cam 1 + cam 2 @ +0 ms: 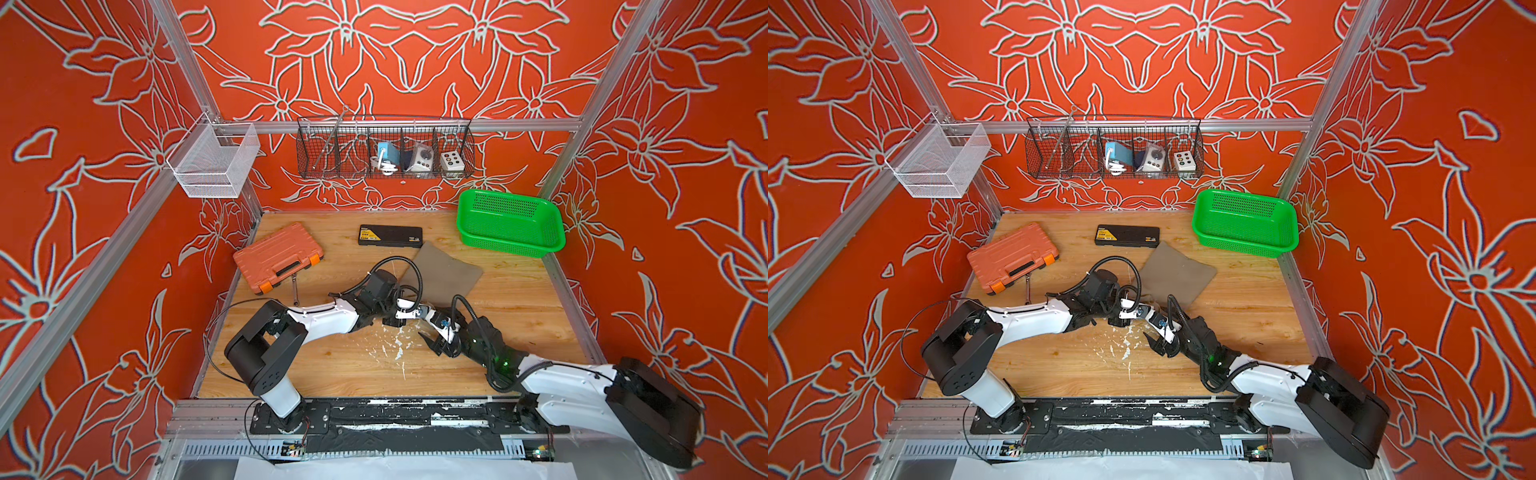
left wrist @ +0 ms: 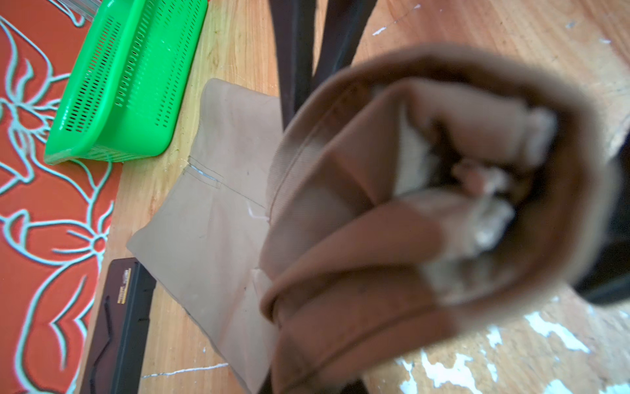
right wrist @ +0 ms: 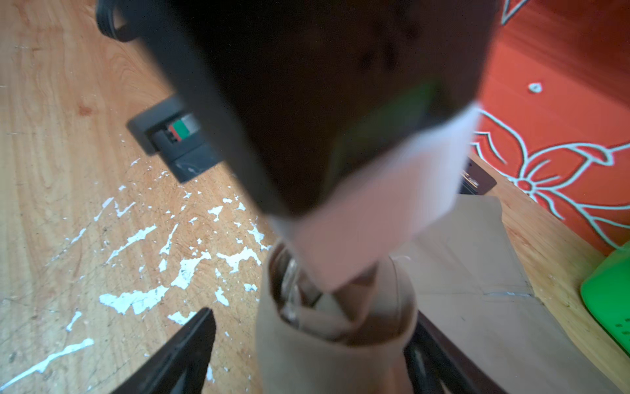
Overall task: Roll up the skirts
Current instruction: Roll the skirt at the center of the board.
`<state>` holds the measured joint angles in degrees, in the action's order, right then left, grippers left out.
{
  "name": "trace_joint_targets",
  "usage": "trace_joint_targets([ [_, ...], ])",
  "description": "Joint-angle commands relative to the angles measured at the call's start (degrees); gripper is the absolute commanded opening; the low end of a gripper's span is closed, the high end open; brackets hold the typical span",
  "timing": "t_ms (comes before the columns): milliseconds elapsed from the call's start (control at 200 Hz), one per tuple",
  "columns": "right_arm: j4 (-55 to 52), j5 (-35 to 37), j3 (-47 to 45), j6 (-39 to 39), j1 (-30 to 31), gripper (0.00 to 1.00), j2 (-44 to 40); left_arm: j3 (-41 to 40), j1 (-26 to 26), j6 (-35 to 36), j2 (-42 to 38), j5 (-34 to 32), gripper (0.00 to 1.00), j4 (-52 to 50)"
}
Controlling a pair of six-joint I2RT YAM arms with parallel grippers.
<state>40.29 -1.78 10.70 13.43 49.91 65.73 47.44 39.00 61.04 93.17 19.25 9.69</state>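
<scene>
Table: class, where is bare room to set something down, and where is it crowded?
Crowded: centre, where left gripper and right gripper meet on the rolled skirt. Free: table strip between skirt, green basket and right wall; chipped boards from grippers to near edge.

No words or numbers can be read.

Black case (image 1: 390, 236) (image 1: 1127, 236), upper centre in both top views: yellow label (image 1: 369, 235) at its left end and pale print (image 1: 412, 238) at its right end, both too small to read.

Left wrist view, lower left: gold label (image 2: 123, 286) on the same case, lettering blurred.
</scene>
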Motion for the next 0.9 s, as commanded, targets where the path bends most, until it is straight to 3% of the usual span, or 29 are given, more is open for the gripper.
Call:
trace_joint_targets([
  [0, 5.0, 1.2, 2.3, 1.8, 0.3, 0.84, 1.5, 0.0, 0.5, 0.4, -1.3, 2.4, 0.07, -0.5],
  [330, 1.4, 1.8, 1.6, 4.2, 0.3, 0.8, -3.2, 0.4, 0.5, 0.4, -0.1, 2.5, 0.07, -1.2],
  [440, 0.9, 0.4, 2.2, 3.3, 0.3, 0.72, -1.4, 0.6, 0.6, 0.4, -0.1, 2.5, 0.07, -1.3],
  [741, 4.8, -1.7, 1.5, -0.4, 0.3, 0.7, 3.1, 0.8, 0.4, -0.4, -1.0, 3.2, 0.06, -0.6],
  [816, 6.2, -1.6, 1.6, -1.2, 0.3, 0.64, 4.0, 0.6, 0.4, -0.6, -0.8, 3.4, 0.06, -0.5],
  [896, 6.6, -1.4, 2.2, -1.8, 0.3, 0.48, 4.9, 0.2, 0.4, -0.6, -0.9, 3.6, 0.06, -0.1],
])
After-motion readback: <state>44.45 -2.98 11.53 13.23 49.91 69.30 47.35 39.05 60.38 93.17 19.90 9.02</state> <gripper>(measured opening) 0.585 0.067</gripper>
